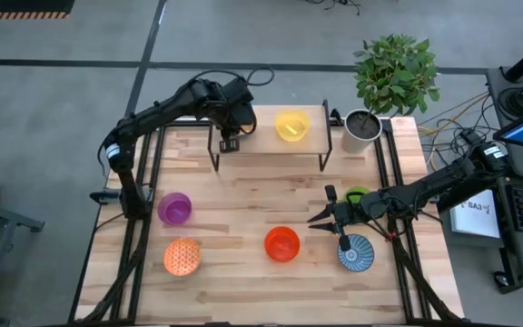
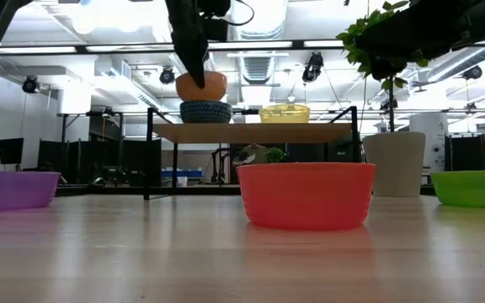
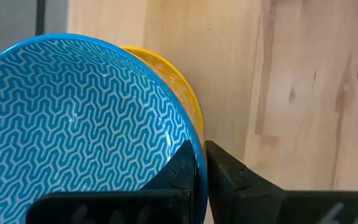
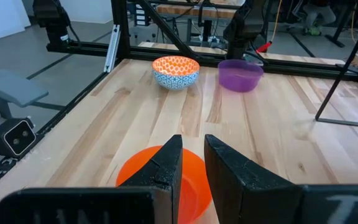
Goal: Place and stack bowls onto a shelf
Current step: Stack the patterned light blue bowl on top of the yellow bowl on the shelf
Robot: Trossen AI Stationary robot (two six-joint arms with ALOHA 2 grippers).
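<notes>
From above, your left gripper (image 1: 235, 116) hides the shelf's (image 1: 266, 145) stacked bowls; its wrist view shows it pinching the blue patterned bowl's (image 3: 73, 124) rim.

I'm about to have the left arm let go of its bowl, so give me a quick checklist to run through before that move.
1. Left gripper pinched on the rim of the gold bowl: ok.
2. Gold bowl lined up over the blue bowl on the shelf: ok.
3. Gold bowl fully seated in the blue bowl: cannot tell.
4. Yellow bowl apart from the stack on the shelf: ok.
5. Right gripper nearly shut and away from the shelf, near the red-orange bowl: ok.
</notes>
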